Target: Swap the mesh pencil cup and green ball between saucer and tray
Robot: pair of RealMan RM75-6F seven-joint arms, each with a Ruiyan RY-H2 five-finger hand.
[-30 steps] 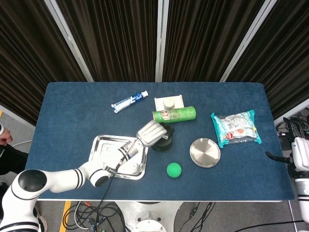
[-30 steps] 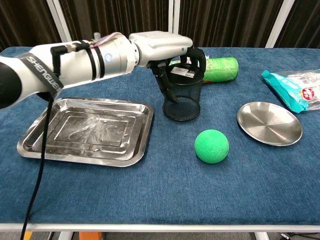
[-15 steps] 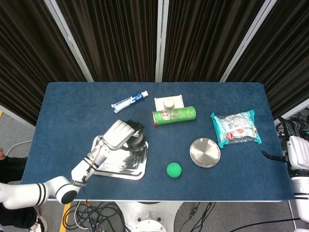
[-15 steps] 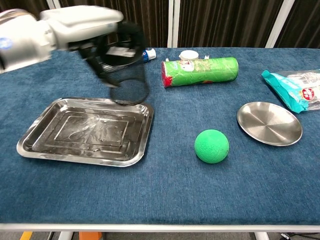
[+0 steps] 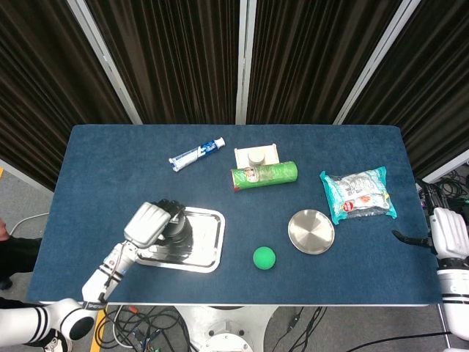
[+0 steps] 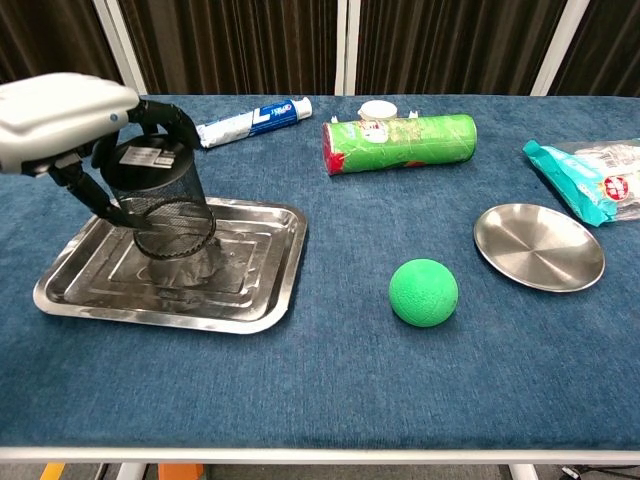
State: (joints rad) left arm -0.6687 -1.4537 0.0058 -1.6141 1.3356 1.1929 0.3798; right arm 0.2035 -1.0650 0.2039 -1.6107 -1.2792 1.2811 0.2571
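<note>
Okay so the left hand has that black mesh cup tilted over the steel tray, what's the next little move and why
Probably lower and straighten the black mesh pencil cup until its open rim sits flat on the rectangular steel tray, then let go. The left hand holds it tilted above the tray, seemingly not resting yet. The green ball lies on the cloth, and the round steel saucer is empty.

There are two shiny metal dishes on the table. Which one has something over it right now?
The rectangular tray on the left. The left hand holds the mesh pencil cup, tilted, over it. The round saucer on the right is bare, and the green ball lies on the cloth between them.
</note>
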